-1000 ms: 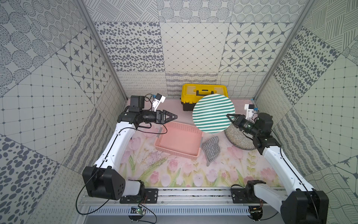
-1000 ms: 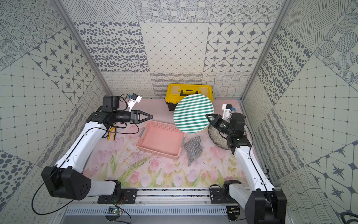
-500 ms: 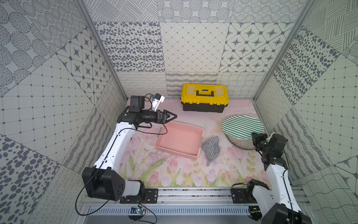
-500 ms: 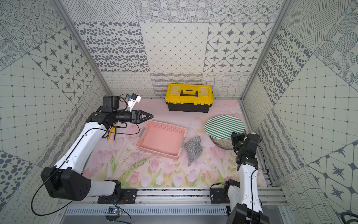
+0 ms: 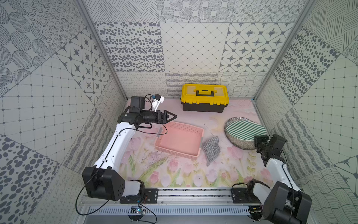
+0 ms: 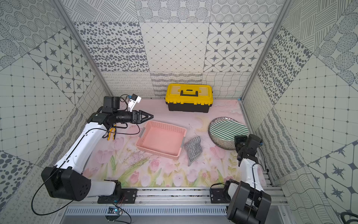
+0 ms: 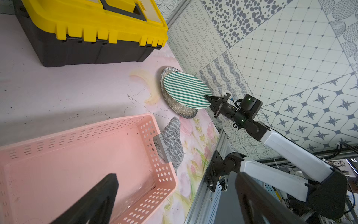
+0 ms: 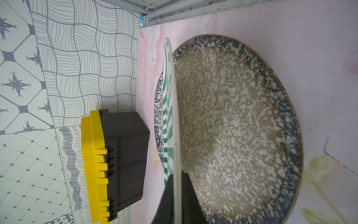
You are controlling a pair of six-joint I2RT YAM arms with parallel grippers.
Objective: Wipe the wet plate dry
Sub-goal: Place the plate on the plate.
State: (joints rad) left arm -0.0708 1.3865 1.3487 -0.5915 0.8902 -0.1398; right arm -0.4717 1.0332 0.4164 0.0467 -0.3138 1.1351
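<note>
Near the left edge of the flowered surface (image 5: 174,174), yellow-handled pliers (image 6: 112,132) lie under the left arm, seen in a top view. The left gripper (image 5: 171,117) hangs over the left rear part of the surface, just beyond the rear left corner of the pink basket (image 5: 180,140). Its jaws are spread wide and hold nothing, and its two dark fingers (image 7: 96,194) stand well apart in the left wrist view. The basket sits near the middle of the surface. A crumpled grey cloth (image 5: 211,149) lies just beside the basket's right wall. A yellow toolbox (image 5: 204,97) with its lid closed stands at the rear edge. By the right edge sits a speckled dish (image 5: 235,140), and the green-and-white striped plate (image 5: 246,130) is held over it, tilted. Whether the two touch cannot be told. The right gripper (image 5: 256,140) is clamped on the plate's near right rim. In the right wrist view a finger (image 8: 188,194) sits on each face of the plate's edge.
</note>
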